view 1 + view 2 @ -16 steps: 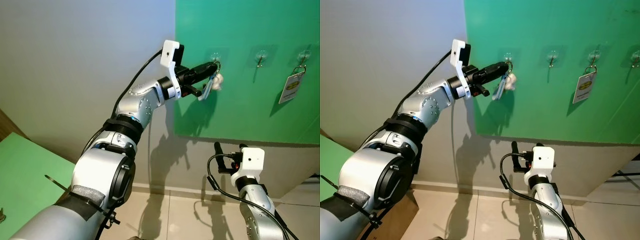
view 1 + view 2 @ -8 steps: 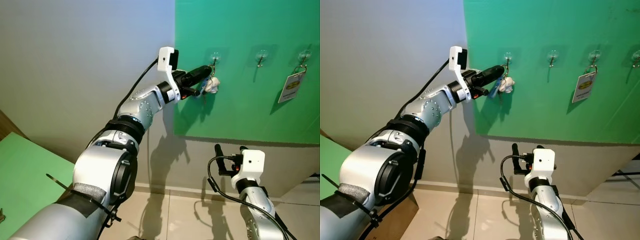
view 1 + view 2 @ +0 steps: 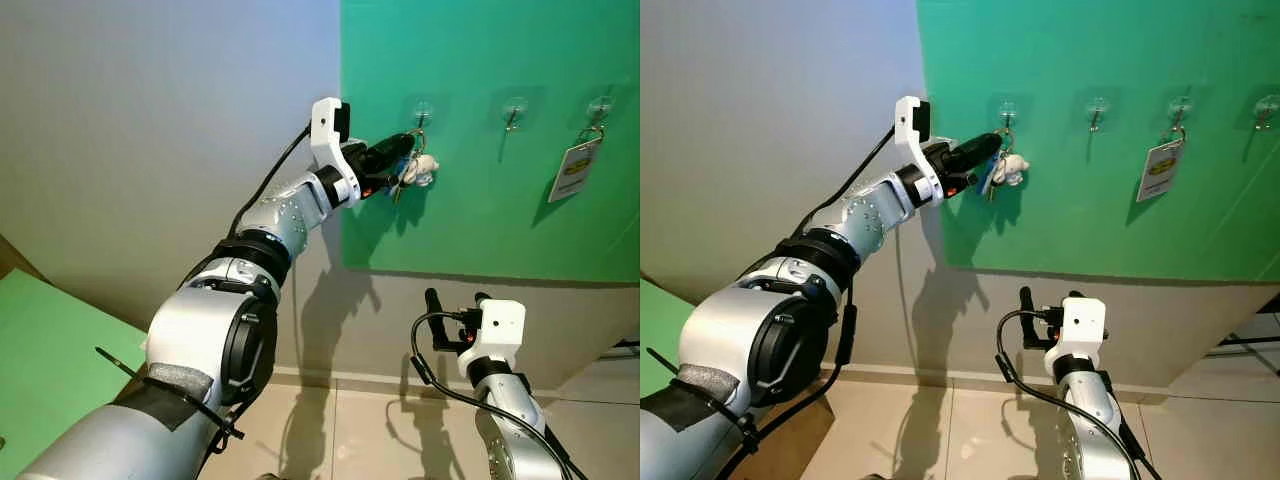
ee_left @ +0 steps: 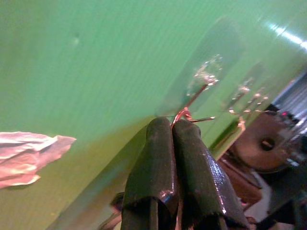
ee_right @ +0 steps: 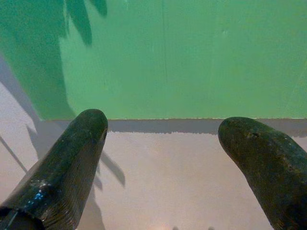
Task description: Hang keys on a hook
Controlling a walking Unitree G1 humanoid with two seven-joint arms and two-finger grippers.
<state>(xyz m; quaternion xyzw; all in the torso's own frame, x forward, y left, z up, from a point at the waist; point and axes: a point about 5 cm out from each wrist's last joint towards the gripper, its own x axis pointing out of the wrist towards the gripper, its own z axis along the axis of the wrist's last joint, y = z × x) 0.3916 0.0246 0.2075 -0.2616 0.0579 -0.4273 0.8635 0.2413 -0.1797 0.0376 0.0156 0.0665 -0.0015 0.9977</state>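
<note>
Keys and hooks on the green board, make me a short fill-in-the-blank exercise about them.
1. The left gripper holds the keys at the leftmost hook with its jaws ____.
2. The board behind the hooks is ____.
3. The white tag hangs from the ____ hook from the left.
4. The right gripper has its jaws ____.

Missing words: shut; green; third; open

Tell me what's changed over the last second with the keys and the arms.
The left hand has moved slightly down and left from the leftmost hook, lowering the keys at the green board; it remains shut on the key ring. The right hand stays low and open, and the tag still hangs on its hook.
</note>
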